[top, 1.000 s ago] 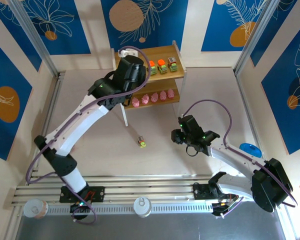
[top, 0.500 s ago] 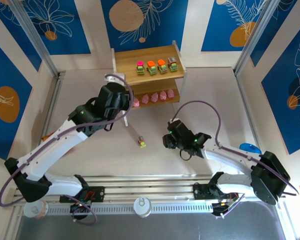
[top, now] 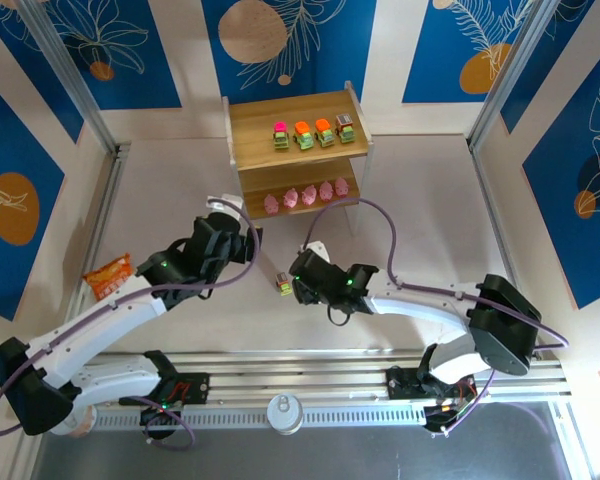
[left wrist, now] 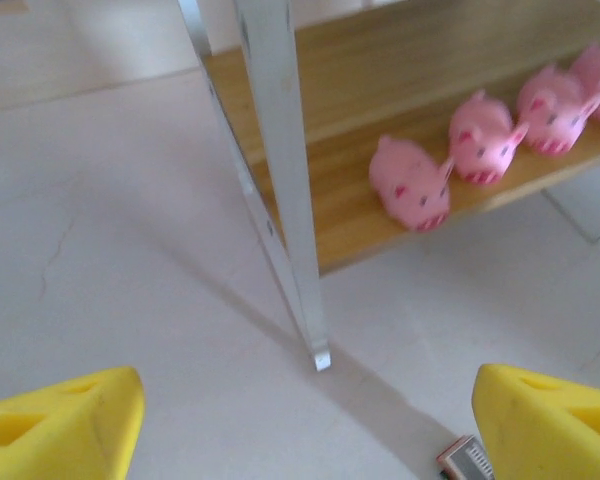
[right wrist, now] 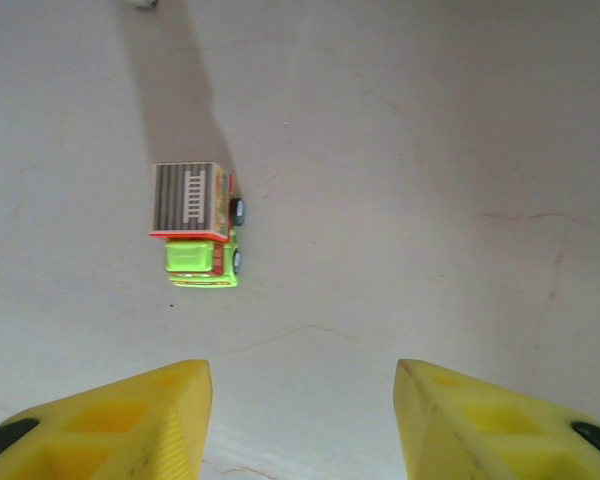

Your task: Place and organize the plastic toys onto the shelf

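The shelf (top: 255, 120) stands at the back of the table, with several yellow-green cars (top: 303, 135) in a row on its top board and several pink figurines (top: 307, 196) in a row on its lower board. One car with a grey ladder top (top: 283, 284) lies loose on the table in front. My right gripper (top: 298, 281) is just right of it, open and empty; in the right wrist view the car (right wrist: 193, 225) lies ahead and left of the open gripper (right wrist: 302, 400). My left gripper (top: 246, 238) hangs open and empty near the shelf's front left leg (left wrist: 290, 200), facing the figurines (left wrist: 412, 185).
An orange snack bag (top: 108, 275) lies at the left of the table, beside the left arm. The metal rail (top: 300, 385) with the arm bases runs along the near edge. A corner of the loose car (left wrist: 467, 460) peeks out by my left gripper's right finger.
My left arm drew back from the shelf's top board, moving lower, and its jaws opened. My right gripper slid left toward the loose car and its jaws widened.
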Robot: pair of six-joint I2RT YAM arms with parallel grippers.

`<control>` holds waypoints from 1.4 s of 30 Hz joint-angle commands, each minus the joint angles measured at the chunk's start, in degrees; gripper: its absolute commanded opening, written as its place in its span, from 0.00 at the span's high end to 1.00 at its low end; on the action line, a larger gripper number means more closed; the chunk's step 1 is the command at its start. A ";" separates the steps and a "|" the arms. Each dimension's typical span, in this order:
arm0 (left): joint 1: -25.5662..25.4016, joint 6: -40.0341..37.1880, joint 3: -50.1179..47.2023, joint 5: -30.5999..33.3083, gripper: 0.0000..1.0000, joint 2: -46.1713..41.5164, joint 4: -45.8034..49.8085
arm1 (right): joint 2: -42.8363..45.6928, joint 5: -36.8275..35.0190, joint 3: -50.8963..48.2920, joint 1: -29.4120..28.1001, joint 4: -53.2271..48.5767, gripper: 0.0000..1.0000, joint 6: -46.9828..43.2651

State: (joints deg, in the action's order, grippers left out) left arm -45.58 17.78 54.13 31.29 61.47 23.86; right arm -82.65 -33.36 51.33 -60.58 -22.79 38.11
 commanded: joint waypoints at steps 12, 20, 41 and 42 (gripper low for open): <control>6.84 0.93 -16.75 -6.76 0.14 1.80 -17.38 | -10.83 -1.29 8.84 -3.47 -1.38 0.45 1.46; 8.30 -0.70 -23.76 -12.34 0.09 0.53 -25.19 | -15.98 -0.03 12.66 -2.39 -1.43 0.45 0.44; 16.26 3.21 -26.97 -17.11 0.07 0.30 -25.78 | -24.38 3.30 19.06 1.56 -0.16 0.52 -2.91; 16.81 3.46 -26.93 -17.68 0.07 0.55 -25.88 | -24.61 3.38 19.19 1.68 -0.15 0.53 -2.95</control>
State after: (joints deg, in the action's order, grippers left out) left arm -30.39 19.62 27.75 16.23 61.67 -1.15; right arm -106.28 -31.16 68.82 -59.31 -23.16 36.10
